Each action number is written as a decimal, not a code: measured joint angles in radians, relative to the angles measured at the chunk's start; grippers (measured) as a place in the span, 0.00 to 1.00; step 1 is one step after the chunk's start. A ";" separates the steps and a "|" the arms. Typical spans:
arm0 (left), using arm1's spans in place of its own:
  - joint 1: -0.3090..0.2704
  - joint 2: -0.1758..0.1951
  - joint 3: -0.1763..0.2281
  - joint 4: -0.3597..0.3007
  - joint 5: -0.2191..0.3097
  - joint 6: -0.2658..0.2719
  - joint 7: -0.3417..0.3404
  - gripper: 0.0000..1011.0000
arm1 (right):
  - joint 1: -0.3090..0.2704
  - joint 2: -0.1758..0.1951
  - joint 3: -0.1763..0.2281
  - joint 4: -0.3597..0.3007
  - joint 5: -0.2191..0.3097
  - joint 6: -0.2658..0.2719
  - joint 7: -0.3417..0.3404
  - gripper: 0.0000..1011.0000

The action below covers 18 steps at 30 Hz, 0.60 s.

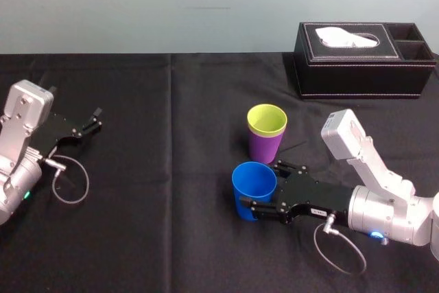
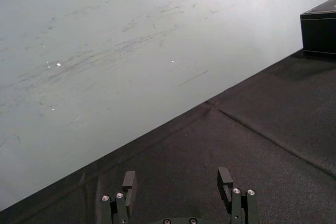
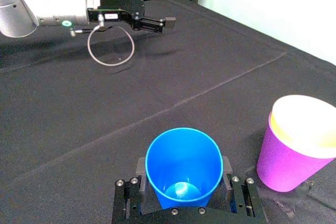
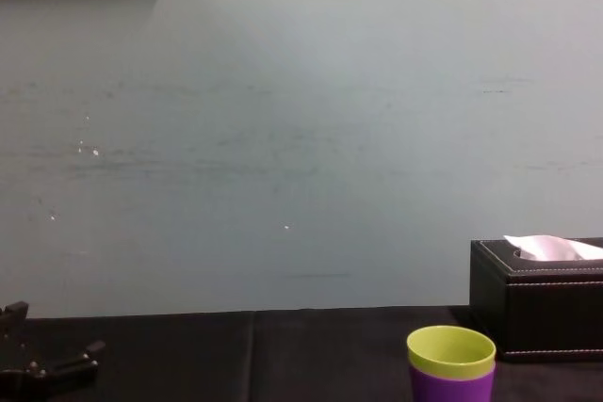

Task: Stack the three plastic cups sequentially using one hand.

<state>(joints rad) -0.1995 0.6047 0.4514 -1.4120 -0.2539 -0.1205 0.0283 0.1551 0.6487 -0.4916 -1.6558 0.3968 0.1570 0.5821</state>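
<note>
Right wrist view, blue cup [image 3: 184,153] between right gripper [image 3: 184,167] fingers, left gripper [image 2: 176,177] idle, fingers released

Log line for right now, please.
right gripper: closing on blue cup, near-left of stack | yellow-green cup: nested in purple cup | blue: not yet stacked | left gripper: open, parked far left

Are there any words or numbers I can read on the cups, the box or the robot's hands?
Small white label on the right gripper: dark print, too small to read.
Small white sticker on the left gripper: too small to read.
Blue cup, yellow-green cup, purple cup, tissue box: no writing.
</note>
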 joint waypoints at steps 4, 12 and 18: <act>0.000 0.000 0.000 0.000 0.000 0.000 0.000 1.00 | -0.001 0.000 0.000 -0.001 0.000 0.000 0.000 0.77; 0.000 0.000 0.000 0.000 0.000 0.000 0.000 1.00 | -0.001 0.001 0.001 -0.002 0.001 -0.001 -0.001 0.73; 0.000 0.000 0.000 0.000 0.000 0.000 0.000 1.00 | -0.002 0.001 0.002 -0.002 0.002 -0.002 -0.001 0.71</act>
<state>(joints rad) -0.1995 0.6047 0.4514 -1.4120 -0.2539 -0.1205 0.0283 0.1533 0.6501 -0.4900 -1.6581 0.3984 0.1552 0.5807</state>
